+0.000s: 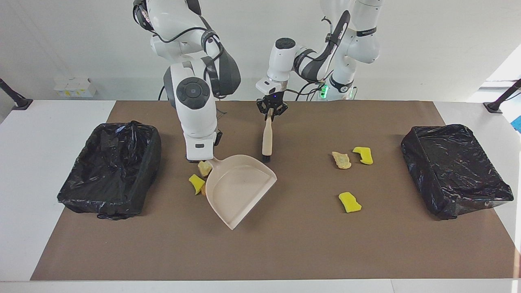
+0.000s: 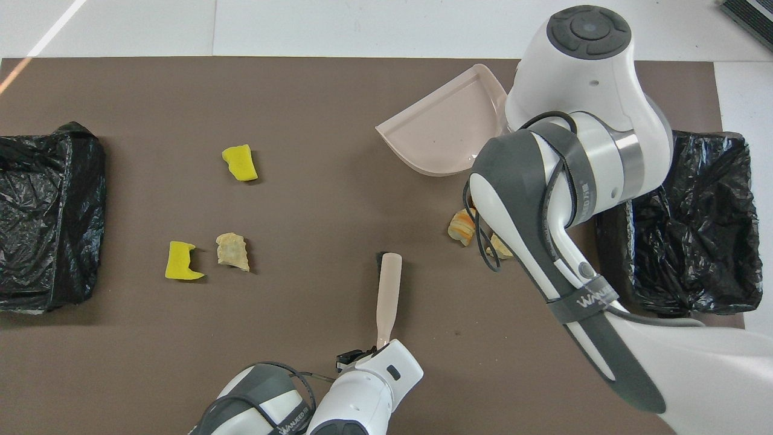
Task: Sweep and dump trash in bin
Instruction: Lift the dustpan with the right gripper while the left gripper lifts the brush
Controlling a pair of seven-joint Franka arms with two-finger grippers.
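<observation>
- Clamping the top of a beige brush [image 1: 267, 138], the left gripper [image 1: 271, 109] has its fingers shut on the handle; the brush slants away from the robots with its dark bristle end on the brown mat [image 1: 285, 244].
- Holding the handle of the beige dustpan [image 1: 238, 191], the right gripper [image 1: 200, 158] is well above the mat; whether its fingers are apart or together cannot be told, since the wrist hides them.
- Held at 7 o'clock from the brush in the facing view, the dustpan shows a bare inside.
- Sitting beside the dustpan's handle end are a pale chunk [image 1: 204, 167], a yellow sponge piece [image 1: 197, 183] and, in the overhead view, an orange-brown lump [image 2: 460, 226].
- Resting toward the left arm's end of the tabletop [image 1: 49, 122] are three more scraps: a beige crumbly chunk [image 1: 341, 160], a yellow sponge [image 1: 363, 155] just beside it at 3 o'clock in the facing view, and another yellow sponge [image 1: 349, 202] farther from the robots.
- Standing at each end of the mat is a bin lined with black plastic: one [image 1: 112, 169] at the right arm's end, one [image 1: 456, 169] at the left arm's.
</observation>
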